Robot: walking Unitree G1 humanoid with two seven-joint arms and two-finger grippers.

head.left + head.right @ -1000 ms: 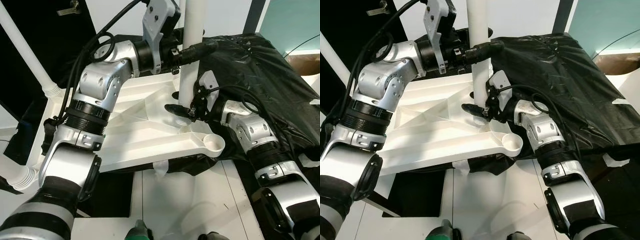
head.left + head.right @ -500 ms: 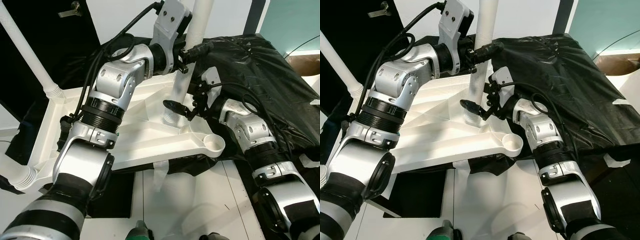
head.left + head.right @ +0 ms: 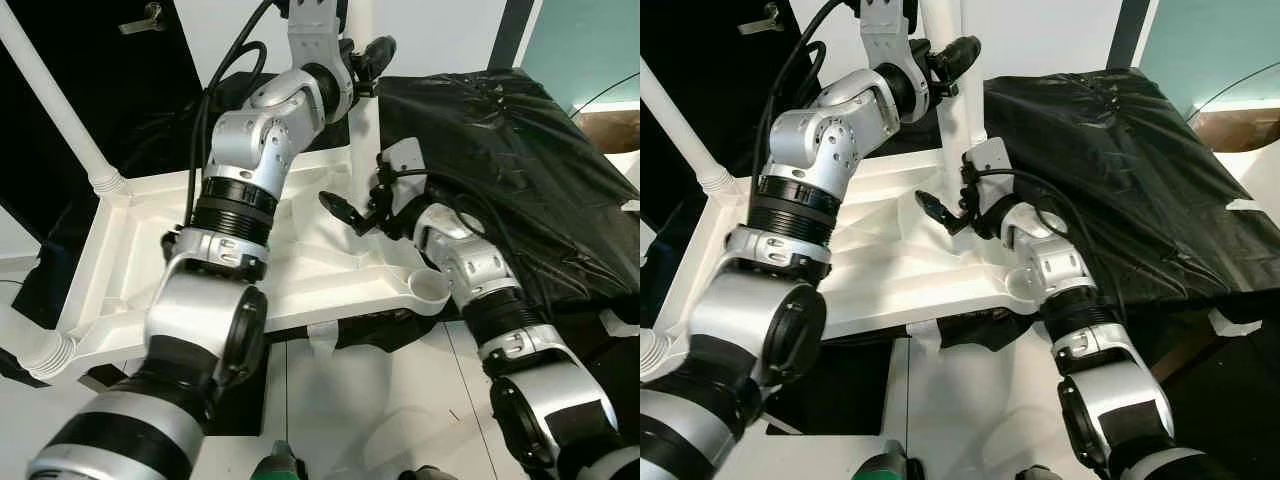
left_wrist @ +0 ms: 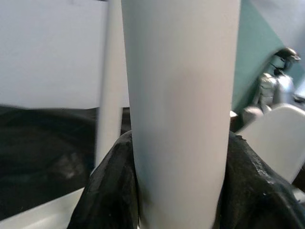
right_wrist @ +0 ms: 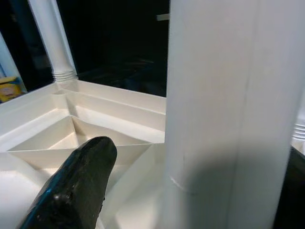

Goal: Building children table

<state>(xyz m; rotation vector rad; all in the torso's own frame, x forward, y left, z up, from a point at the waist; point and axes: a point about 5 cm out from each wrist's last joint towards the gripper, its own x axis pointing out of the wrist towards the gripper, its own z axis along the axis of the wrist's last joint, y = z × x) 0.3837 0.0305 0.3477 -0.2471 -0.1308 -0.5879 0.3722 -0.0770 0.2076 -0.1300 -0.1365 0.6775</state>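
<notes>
The white children's table top lies upside down with its ribbed underside up. Two white legs stand in its left corners, one far and one near. My left gripper is raised at the far side and is shut on a third white leg, which stands nearly upright. The left wrist view has this leg clamped between both black fingers. My right gripper is open low beside the same leg, with one finger clear of it. The near right corner socket holds nothing.
A black cloth covers the surface under and to the right of the table top. A cardboard box sits at the far right edge. White floor lies in front. A dark doorway is behind on the left.
My left arm has swung the held leg leftward and toward the far edge, away from the near right socket. My right gripper has stayed low and moved only a little.
</notes>
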